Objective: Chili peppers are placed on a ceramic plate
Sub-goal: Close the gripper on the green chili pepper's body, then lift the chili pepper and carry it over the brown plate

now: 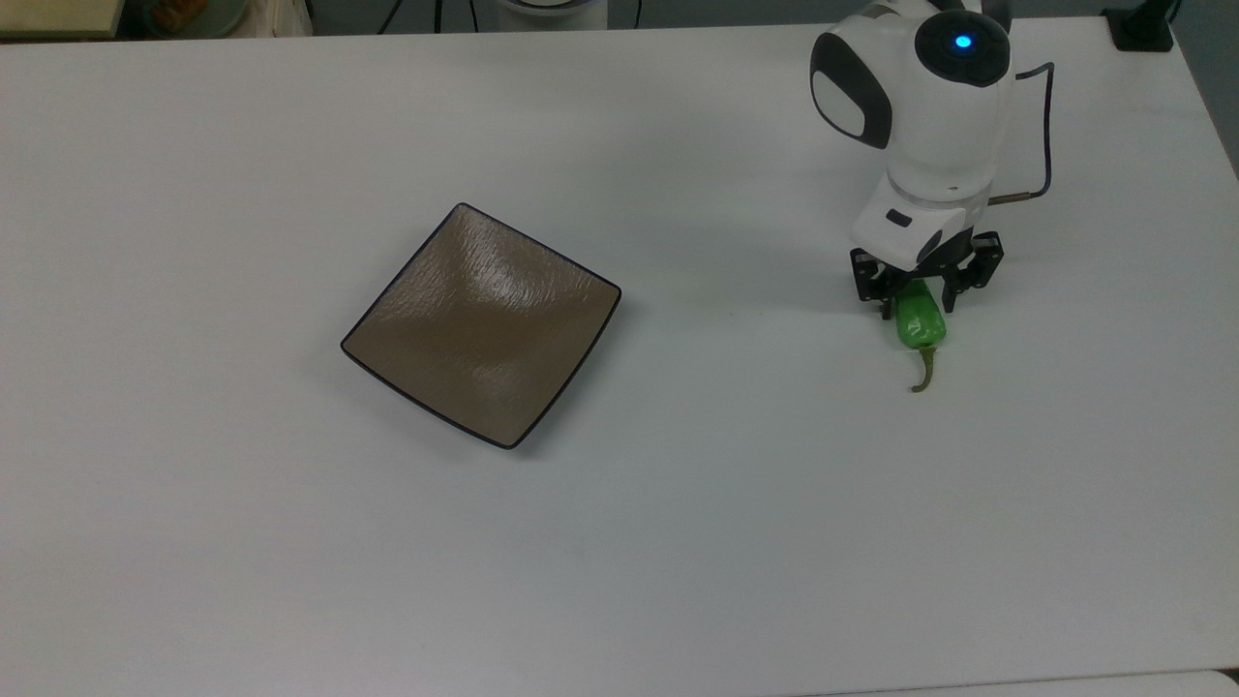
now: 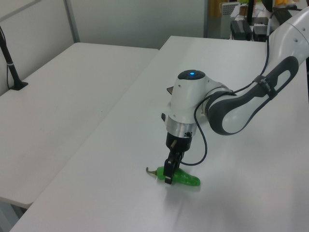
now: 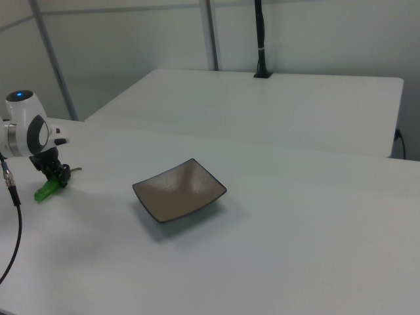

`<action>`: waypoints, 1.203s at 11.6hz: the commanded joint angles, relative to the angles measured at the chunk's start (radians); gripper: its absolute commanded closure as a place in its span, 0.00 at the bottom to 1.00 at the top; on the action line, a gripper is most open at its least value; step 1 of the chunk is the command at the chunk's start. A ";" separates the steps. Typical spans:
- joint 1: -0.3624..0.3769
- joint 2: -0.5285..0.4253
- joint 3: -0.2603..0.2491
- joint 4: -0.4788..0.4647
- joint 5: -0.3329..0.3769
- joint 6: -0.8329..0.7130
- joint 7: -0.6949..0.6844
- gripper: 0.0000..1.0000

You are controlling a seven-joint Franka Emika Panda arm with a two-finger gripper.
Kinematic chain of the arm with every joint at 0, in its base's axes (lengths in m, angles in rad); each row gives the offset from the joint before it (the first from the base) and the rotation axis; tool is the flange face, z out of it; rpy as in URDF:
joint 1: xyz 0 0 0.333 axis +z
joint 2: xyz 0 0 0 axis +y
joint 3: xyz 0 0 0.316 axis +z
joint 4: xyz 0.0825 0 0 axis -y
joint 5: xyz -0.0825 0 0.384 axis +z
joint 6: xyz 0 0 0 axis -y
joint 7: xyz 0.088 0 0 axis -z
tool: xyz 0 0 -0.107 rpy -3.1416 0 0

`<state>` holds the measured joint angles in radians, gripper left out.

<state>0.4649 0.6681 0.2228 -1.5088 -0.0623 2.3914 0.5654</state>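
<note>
Reaching down at the right of the top view, our black two-finger gripper (image 1: 916,308) straddles the bright green, glossy, wrinkled chili pepper (image 1: 920,325) that lies flat on the white table (image 1: 678,542). Our fingers stand partly open, one on each side of the pepper's body, close against it, yet we cannot tell whether they press on it. The pepper's thin, curved olive-brown stem (image 1: 924,371) sticks out on the near side in the top view, clear of our fingers. In the left view our gripper (image 2: 168,175) comes down on the stem half of the pepper (image 2: 186,179), whose far tip lies free toward the left view's right. The square, shallow, glossy brown-taupe ceramic plate (image 1: 481,325) with its thin dark rim sits well apart from the pepper, toward the top view's left. In the right view the plate (image 3: 180,191) sits near the middle, and our gripper (image 3: 55,174) and the pepper (image 3: 44,191) are at the right view's far left.
</note>
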 commanded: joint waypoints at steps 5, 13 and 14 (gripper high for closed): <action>-0.020 -0.054 -0.003 -0.007 -0.057 -0.026 0.030 0.70; -0.072 -0.237 -0.121 -0.045 -0.135 -0.349 -0.318 0.70; -0.081 -0.255 -0.150 -0.045 -0.163 -0.377 -0.362 0.70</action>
<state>0.3961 0.4867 0.1325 -1.5075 -0.1740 2.0686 0.2948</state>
